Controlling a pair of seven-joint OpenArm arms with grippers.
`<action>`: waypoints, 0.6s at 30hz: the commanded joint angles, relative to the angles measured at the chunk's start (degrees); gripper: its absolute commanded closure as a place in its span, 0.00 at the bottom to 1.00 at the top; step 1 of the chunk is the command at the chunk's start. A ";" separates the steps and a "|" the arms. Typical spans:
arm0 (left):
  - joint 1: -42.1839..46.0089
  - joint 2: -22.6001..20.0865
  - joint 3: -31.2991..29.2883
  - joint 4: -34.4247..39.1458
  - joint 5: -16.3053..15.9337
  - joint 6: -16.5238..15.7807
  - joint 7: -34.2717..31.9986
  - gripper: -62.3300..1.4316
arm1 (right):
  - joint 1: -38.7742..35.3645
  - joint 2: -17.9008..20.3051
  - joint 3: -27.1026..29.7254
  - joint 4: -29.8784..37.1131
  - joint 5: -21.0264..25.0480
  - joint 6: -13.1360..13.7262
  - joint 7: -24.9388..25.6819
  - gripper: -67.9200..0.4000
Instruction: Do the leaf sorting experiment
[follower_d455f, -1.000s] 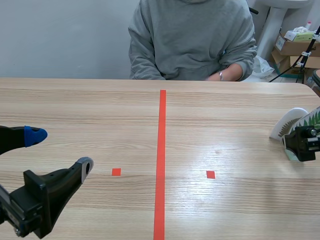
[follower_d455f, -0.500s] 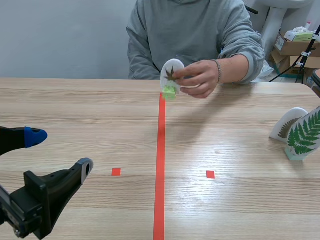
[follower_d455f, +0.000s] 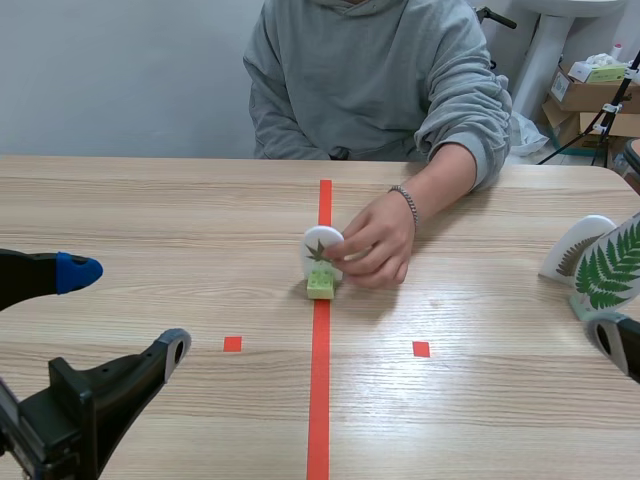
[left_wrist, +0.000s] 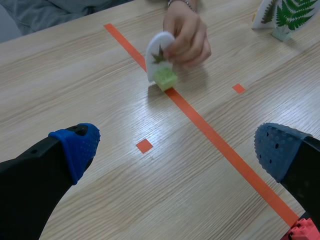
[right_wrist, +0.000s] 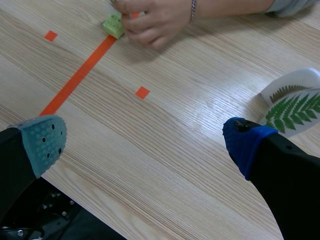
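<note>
Judging from how things lie, the sorting is only partly done. Two cards, a green fern card (follower_d455f: 607, 268) and a pale frond card (follower_d455f: 572, 248), are stood close together on the bench (follower_d455f: 150, 210), just beside the right hand (right_wrist: 145, 142) on its blue-padded side. A third, the small leaf card (follower_d455f: 322, 250) on its green block (left_wrist: 165, 78), is being set on the orange-red line (follower_d455f: 319, 400) by a person's hand (follower_d455f: 378, 240). It is placed well ahead of the left hand (left_wrist: 177, 147). It is not yet released, so its pick-up and sorting are judged to be left.

Both robot hands are held spread wide, with nothing between the fingers.

Part of the small leaf card is covered by the person's fingers, and in the right wrist view only its block is seen. In the scene view the right hand is cut off but for one finger. Whether the two fern cards touch cannot be told.
</note>
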 joint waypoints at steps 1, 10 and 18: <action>-0.15 -0.02 -0.26 1.05 -0.96 0.22 -0.74 0.00 | 0.68 -0.92 0.15 -0.79 0.15 0.37 -0.50 0.04; -0.15 0.02 -0.26 1.05 -2.73 0.22 -1.44 0.00 | 0.81 -2.16 0.15 -0.81 -1.22 0.37 -2.05 0.04; -0.13 0.02 -0.26 1.05 -2.67 0.24 -1.33 0.00 | 0.81 -2.16 0.15 -0.81 -1.84 0.37 -2.05 0.04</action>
